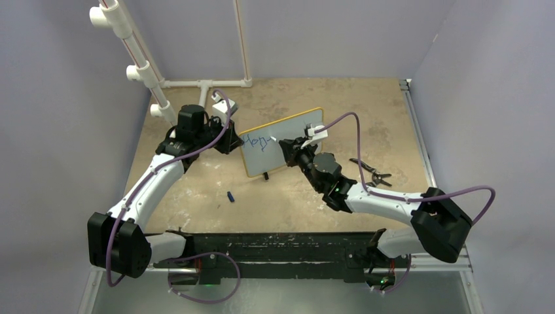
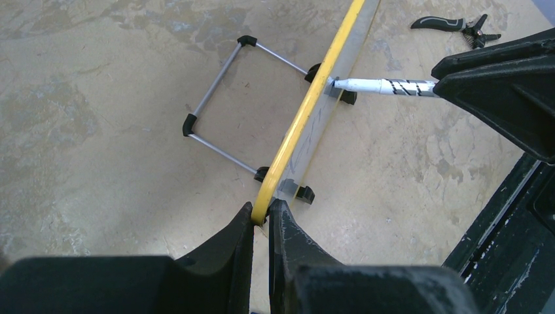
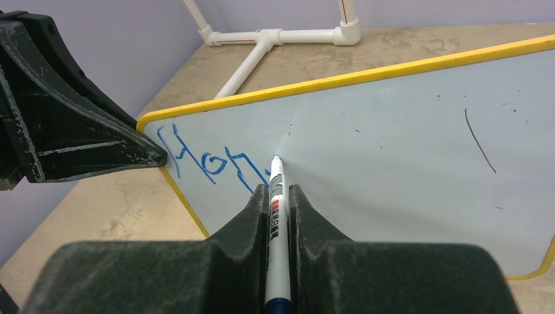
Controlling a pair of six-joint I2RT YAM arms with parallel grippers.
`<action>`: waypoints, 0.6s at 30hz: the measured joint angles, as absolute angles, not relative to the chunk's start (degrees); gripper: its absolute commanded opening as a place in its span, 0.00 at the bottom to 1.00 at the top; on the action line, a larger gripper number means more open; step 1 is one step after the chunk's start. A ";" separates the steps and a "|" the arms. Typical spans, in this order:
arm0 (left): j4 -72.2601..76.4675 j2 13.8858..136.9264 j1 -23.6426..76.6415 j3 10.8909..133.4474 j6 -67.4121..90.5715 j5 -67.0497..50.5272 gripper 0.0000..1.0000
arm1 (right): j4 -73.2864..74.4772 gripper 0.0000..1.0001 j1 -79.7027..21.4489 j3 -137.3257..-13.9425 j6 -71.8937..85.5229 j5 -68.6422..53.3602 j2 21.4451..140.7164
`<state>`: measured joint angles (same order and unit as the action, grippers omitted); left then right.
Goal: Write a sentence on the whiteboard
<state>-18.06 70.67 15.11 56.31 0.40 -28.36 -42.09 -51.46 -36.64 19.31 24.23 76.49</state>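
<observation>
The whiteboard (image 1: 296, 131) stands upright mid-table, white with a yellow frame (image 2: 307, 104). The sentence (image 1: 257, 141) is a few blue letters at the board's upper left (image 3: 209, 160). My left gripper (image 2: 261, 212) is shut on the board's left frame edge (image 1: 230, 140). My right gripper (image 3: 279, 188) is shut on a white marker (image 3: 277, 216). The marker's blue tip touches the board just right of the last stroke. In the left wrist view the marker (image 2: 383, 86) meets the board's face edge-on.
Black pliers (image 1: 370, 171) lie on the table right of the board. A small blue cap (image 1: 231, 195) lies in front of it. A white PVC pipe frame (image 1: 203, 85) stands at the back left. A wire stand (image 2: 222, 104) props the board from behind.
</observation>
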 measured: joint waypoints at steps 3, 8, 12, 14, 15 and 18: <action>-18.06 70.67 15.14 56.31 0.40 -28.36 0.00 | -42.15 0.00 -51.42 -36.75 19.05 23.31 76.66; -18.04 70.67 15.11 56.31 0.40 -28.27 0.00 | -42.44 0.00 -51.44 -37.17 19.00 22.00 77.62; -18.04 70.67 15.11 56.31 0.40 -28.16 0.00 | -42.46 0.00 -51.44 -37.17 19.11 21.26 78.11; -18.04 70.67 15.11 56.31 0.40 -28.10 0.00 | -42.46 0.00 -51.44 -37.17 19.29 21.15 78.35; -18.04 70.67 15.11 56.31 0.40 -28.08 0.00 | -42.37 0.00 -51.44 -37.17 19.42 21.06 78.43; -18.04 70.67 15.11 56.31 0.40 -28.05 0.00 | -42.22 0.00 -51.44 -37.17 19.68 21.04 78.50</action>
<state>-18.04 70.67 15.11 56.31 0.40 -28.05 -42.22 -51.44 -37.17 19.68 21.04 78.50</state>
